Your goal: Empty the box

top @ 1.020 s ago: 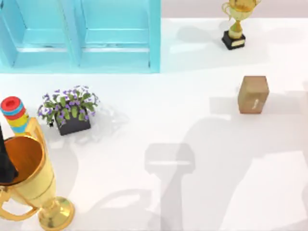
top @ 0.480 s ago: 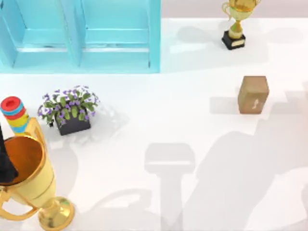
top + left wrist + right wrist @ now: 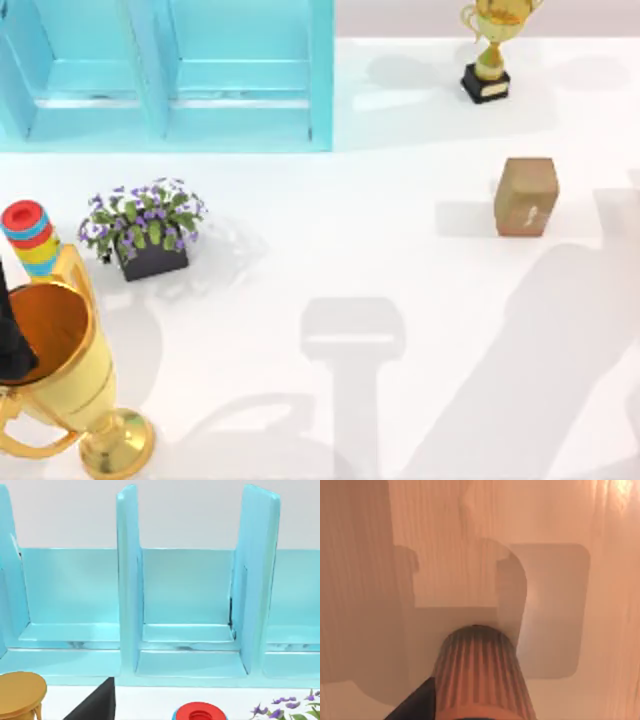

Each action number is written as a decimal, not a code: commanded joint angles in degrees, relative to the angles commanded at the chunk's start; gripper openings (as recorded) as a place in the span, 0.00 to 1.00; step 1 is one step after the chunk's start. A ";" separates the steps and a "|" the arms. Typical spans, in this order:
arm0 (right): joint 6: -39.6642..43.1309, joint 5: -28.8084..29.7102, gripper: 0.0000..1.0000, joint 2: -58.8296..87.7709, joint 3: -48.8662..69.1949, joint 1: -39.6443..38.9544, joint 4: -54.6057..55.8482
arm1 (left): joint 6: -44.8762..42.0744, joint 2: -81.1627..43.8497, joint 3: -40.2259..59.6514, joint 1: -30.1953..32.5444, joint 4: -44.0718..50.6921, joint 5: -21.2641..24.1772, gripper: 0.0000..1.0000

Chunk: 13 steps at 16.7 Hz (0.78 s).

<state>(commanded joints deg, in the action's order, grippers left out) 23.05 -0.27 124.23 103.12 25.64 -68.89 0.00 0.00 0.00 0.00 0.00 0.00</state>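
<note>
Cardboard box (image 3: 525, 196) is standing upright just in front of the small trophy (image 3: 489, 50), with no gripper touching it and finger states impossible to tell, risking toppling under an off-centre approach.

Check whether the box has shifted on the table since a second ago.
No. The box sits at the same spot below the small trophy in the top view.
</note>
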 joint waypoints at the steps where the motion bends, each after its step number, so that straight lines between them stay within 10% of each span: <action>1: -0.13 0.02 1.00 -0.19 -1.60 -0.11 1.41 | 0.00 0.00 0.00 0.00 0.00 0.00 1.00; 13: 0.45 0.04 1.00 -5.53 -15.04 0.39 9.50 | 0.00 0.00 0.00 0.00 0.00 0.00 1.00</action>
<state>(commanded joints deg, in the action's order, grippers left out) 23.51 -0.23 118.69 88.09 26.03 -59.38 0.00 0.00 0.00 0.00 0.00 0.00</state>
